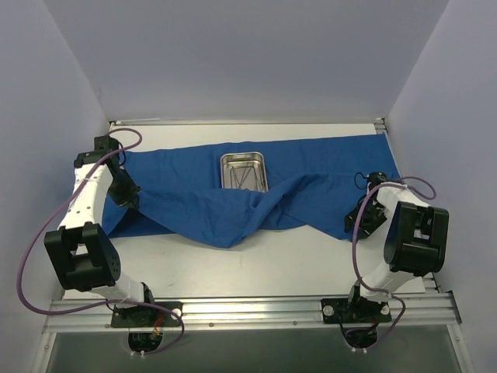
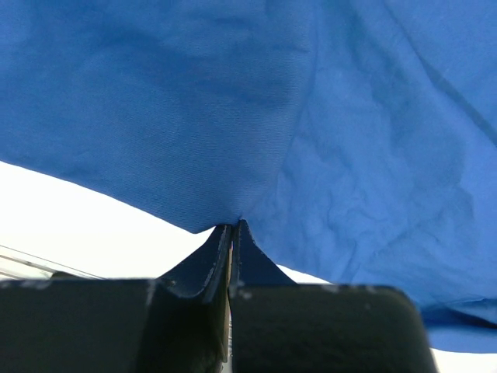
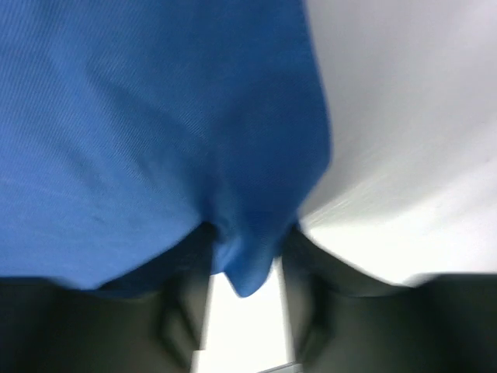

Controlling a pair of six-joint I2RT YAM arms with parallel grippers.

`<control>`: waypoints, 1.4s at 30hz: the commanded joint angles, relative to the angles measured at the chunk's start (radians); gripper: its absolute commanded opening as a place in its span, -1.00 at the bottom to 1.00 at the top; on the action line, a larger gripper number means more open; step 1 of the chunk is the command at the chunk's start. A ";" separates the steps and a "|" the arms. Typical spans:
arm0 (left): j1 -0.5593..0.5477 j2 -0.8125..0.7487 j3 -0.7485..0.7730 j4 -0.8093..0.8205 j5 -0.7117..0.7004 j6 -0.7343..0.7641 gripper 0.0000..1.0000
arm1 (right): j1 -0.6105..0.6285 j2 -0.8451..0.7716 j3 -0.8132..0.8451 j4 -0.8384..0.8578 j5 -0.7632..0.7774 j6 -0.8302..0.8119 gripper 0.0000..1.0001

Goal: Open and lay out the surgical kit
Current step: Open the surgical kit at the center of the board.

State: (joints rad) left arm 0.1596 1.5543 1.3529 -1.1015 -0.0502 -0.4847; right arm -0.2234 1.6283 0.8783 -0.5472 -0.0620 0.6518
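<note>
The steel tray (image 1: 244,155) is sitting on the blue cloth (image 1: 194,210) at mid-bench, toward the far side, with the thin instruments (image 1: 243,180) lying inside it. A bunched fold of cloth is lying just in front of the tray's near edge.

The main risk is that, with the tray's weight resting on the cloth, any sideways pull is likely to drag the tray or jolt the instruments out of place. An uneven pull from the two ends could skew it too.

The left gripper (image 2: 234,227) is pinching the cloth's left edge tightly, jaws together. The right gripper (image 3: 247,237) is standing half-wide around only the tip of the right corner. The view is blurred, so I cannot tell whether it is gripping, and so little cloth could slip free.

Both arms are reaching low over the bench (image 1: 256,264), the left arm (image 1: 85,206) angled inward and the right arm (image 1: 415,233) folded back toward its corner.
</note>
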 commanded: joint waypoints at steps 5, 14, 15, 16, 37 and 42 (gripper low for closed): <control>-0.002 0.015 0.081 -0.012 -0.020 0.011 -0.95 | -0.051 -0.016 0.057 -0.075 0.186 -0.059 -0.62; 0.000 0.003 0.068 0.002 0.010 -0.009 -0.95 | -0.100 -0.045 0.344 -0.286 0.324 -0.211 -1.00; 0.001 -0.006 0.061 -0.004 0.004 -0.017 -0.95 | -0.122 -0.059 0.361 -0.292 0.318 -0.227 -1.00; 0.003 -0.031 0.058 -0.006 0.001 -0.022 -0.95 | -0.134 -0.064 0.375 -0.298 0.303 -0.260 -1.00; 0.044 -0.433 -0.070 -0.097 -0.063 -0.052 -0.95 | 0.065 -0.171 0.588 -0.327 0.445 -0.340 -1.00; 0.047 -0.516 -0.083 -0.107 -0.062 -0.060 -0.95 | 0.042 -0.151 0.663 -0.339 0.475 -0.339 -1.00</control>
State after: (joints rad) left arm 0.1982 1.1049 1.2621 -1.2003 -0.0986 -0.5377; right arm -0.1608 1.4708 1.4708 -0.8417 0.3229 0.3233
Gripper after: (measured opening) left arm 0.034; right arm 0.054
